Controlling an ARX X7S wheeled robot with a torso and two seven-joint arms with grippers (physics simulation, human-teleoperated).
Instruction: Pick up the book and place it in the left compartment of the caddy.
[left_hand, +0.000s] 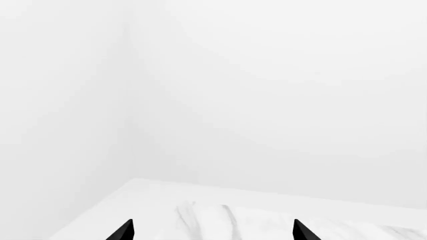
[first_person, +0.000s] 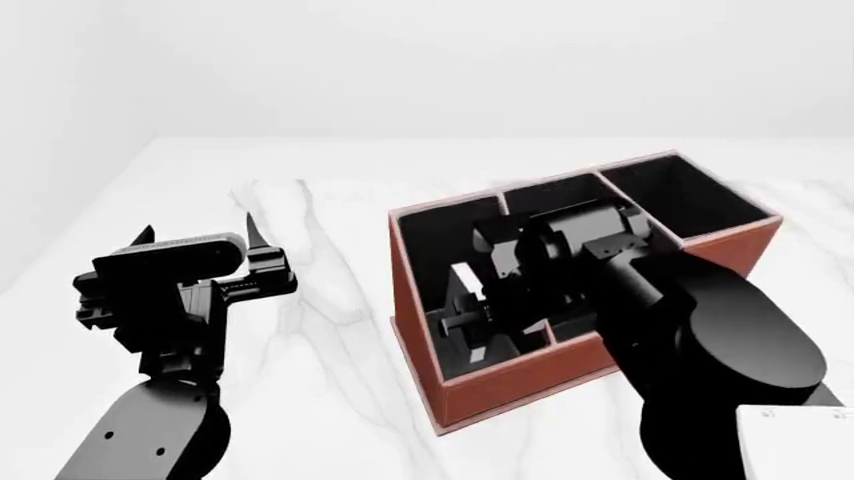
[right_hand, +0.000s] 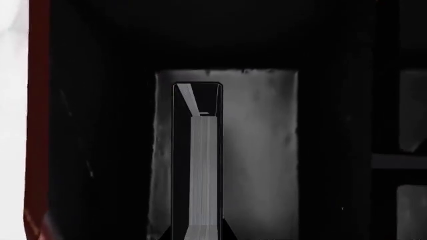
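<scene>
The reddish-brown caddy (first_person: 534, 385) stands right of centre on the marble table. My right arm reaches over it, and my right gripper (first_person: 470, 312) is down inside the left compartment (first_person: 430, 235). In the right wrist view my right gripper (right_hand: 197, 234) is shut on the book (right_hand: 203, 165), which stands on edge with its white page edges facing the camera and its black covers on either side. The compartment's pale floor (right_hand: 260, 150) lies below it, and the caddy's red wall (right_hand: 37, 125) is to one side. The book (first_person: 467, 279) shows as a small white patch in the head view. My left gripper (first_person: 260, 245) is open and empty.
The left wrist view shows only my left gripper (left_hand: 212, 231) over the white marble table (left_hand: 220, 215), near a corner of white walls. The left arm hovers over the table (first_person: 334, 330) left of the caddy. The caddy's tall-walled end slot (first_person: 681, 200) is at the far right.
</scene>
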